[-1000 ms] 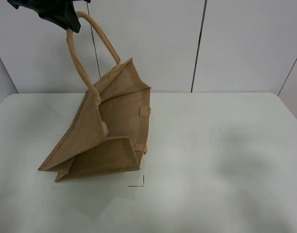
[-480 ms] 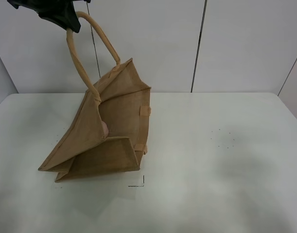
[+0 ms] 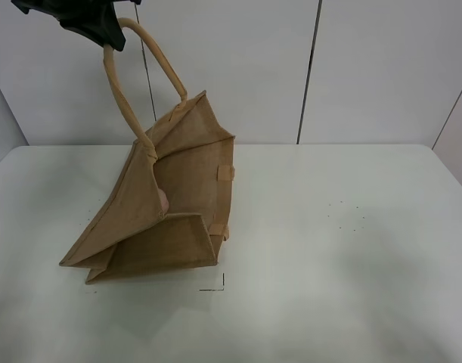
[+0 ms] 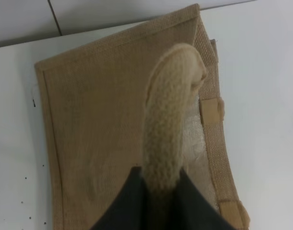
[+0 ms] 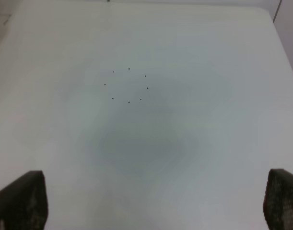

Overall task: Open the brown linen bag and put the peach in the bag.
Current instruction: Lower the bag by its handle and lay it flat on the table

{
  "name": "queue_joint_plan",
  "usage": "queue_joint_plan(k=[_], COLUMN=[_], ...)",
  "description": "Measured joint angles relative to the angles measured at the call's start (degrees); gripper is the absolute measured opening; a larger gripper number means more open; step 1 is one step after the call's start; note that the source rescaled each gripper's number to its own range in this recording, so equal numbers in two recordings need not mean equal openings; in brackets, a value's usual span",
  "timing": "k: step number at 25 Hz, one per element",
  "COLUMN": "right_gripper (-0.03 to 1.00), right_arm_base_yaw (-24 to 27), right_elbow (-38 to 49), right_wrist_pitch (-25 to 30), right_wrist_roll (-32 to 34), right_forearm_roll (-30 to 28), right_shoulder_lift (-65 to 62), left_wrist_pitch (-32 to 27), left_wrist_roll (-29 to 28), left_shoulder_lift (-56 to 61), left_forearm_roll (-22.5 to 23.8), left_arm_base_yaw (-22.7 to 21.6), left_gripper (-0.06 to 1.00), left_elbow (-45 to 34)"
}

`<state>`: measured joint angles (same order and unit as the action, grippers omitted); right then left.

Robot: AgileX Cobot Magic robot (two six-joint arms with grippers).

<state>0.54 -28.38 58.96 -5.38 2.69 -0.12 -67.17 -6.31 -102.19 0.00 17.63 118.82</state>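
The brown linen bag [image 3: 166, 204] stands tilted on the white table [image 3: 351, 287], its mouth pulled open toward the upper left. My left gripper [image 3: 103, 32] is high at the top left, shut on one light loop handle [image 3: 121, 91] and holding it up. In the left wrist view the dark fingers [image 4: 127, 206] clamp the handle [image 4: 168, 124] above the bag's side [image 4: 98, 124]. A sliver of the pink peach [image 3: 163, 201] shows inside the bag. My right gripper [image 5: 153, 199] is open and empty above bare table; it is out of the exterior view.
A ring of small black dots [image 3: 346, 215] marks the table right of the bag and shows in the right wrist view [image 5: 128, 85]. A black corner mark [image 3: 218, 285] lies by the bag's near corner. White wall panels stand behind the table.
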Motion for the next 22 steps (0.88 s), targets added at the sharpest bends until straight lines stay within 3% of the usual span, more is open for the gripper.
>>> queue_joint_plan(k=[9, 15, 22], right_gripper=[1.00, 1.00, 1.00], right_arm_base_yaw=[0.0, 0.0, 0.0], right_elbow=[0.1, 0.1, 0.1], right_wrist_pitch=[0.0, 0.0, 0.0], right_wrist_roll=[0.0, 0.0, 0.0], right_forearm_roll=[0.0, -0.1, -0.1], right_shoulder_lift=[0.0, 0.0, 0.0], left_wrist_pitch=[0.4, 3.0, 4.3], left_wrist_roll=[0.0, 0.8, 1.6], left_shoulder_lift=[-3.0, -11.2, -21.8], left_forearm_roll=[-2.2, -6.7, -7.7], left_arm_base_yaw=[0.0, 0.0, 0.0], left_gripper=[0.00, 0.00, 0.00], left_elbow=[-2.5, -5.4, -5.6])
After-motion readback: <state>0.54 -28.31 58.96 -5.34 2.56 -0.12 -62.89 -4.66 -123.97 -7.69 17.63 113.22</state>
